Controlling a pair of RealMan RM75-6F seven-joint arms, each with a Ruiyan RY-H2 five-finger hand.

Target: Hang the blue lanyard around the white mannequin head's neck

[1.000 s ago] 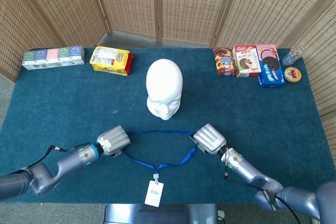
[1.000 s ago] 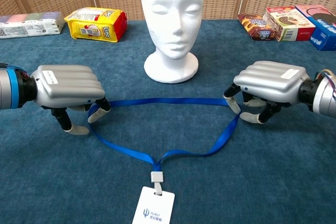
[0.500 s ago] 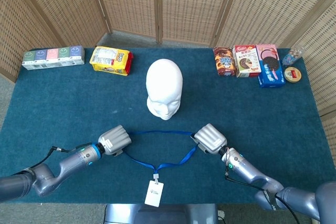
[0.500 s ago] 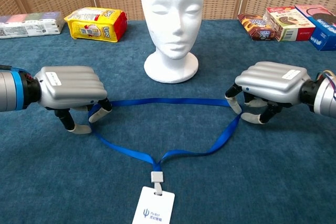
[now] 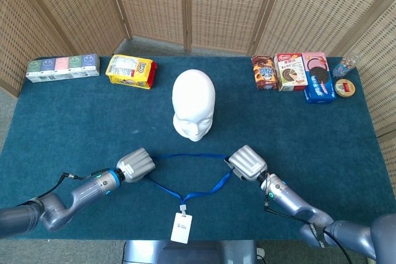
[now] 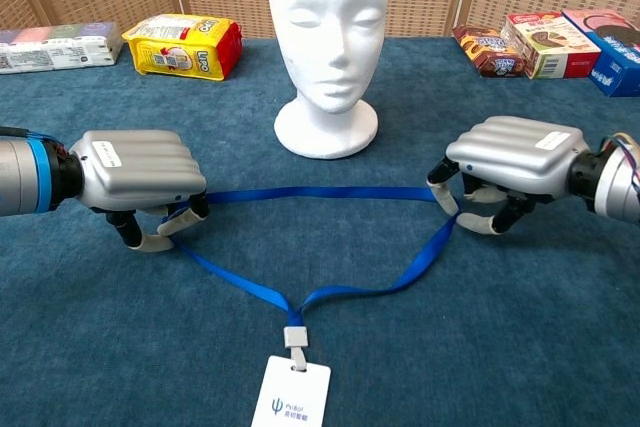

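now both robot hands pinch the blue lanyard (image 6: 330, 192), its badge (image 6: 294, 396) slightly shifted.

Staged lab: wicker screens (image 5: 185, 4) behind blue-clothed table (image 5: 74, 122).

One white mannequin head (image 5: 193, 104). One blue lanyard (image 5: 185, 174) with one white badge (image 5: 180, 227). Two robot hands: left hand (image 5: 136, 165), right hand (image 5: 247, 163). One yellow snack bag (image 5: 129, 71), far left. One multi-pack of small cartons (image 5: 62, 68), far left. Three snack boxes (image 5: 292, 71), far right. One round tin (image 5: 345, 88). One small bottle (image 5: 344, 65).
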